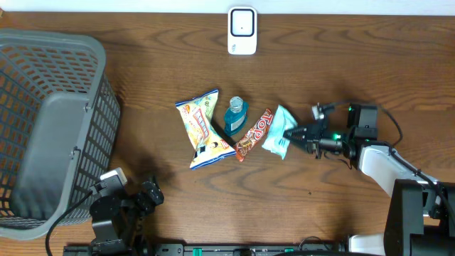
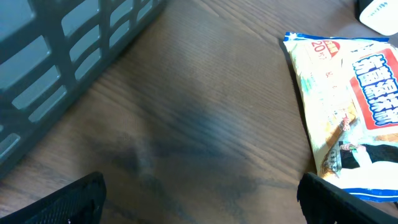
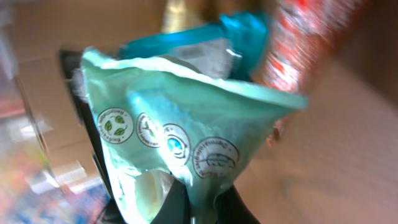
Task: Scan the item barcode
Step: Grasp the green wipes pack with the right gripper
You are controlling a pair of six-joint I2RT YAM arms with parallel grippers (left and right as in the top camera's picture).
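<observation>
The right pincer (image 1: 291, 134) clamps the green packet (image 1: 276, 140). The left pincer (image 1: 152, 192) stands apart near the worktop's (image 1: 355, 57) front edge.

One grey basket (image 1: 71, 43) and one white scanner (image 1: 242, 30) are counted on the single worktop (image 1: 355, 57). Four small goods are counted in all: one yellow snack bag (image 1: 202, 128), one blue bottle (image 1: 235, 116), one red wrapped bar (image 1: 255, 134) and one teal pouch (image 1: 279, 135).

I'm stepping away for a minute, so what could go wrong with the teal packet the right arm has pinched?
The right gripper is shut on just an edge of the teal packet, so it may slip when lifted. The red bar lies close beside it and could get dragged along.
</observation>
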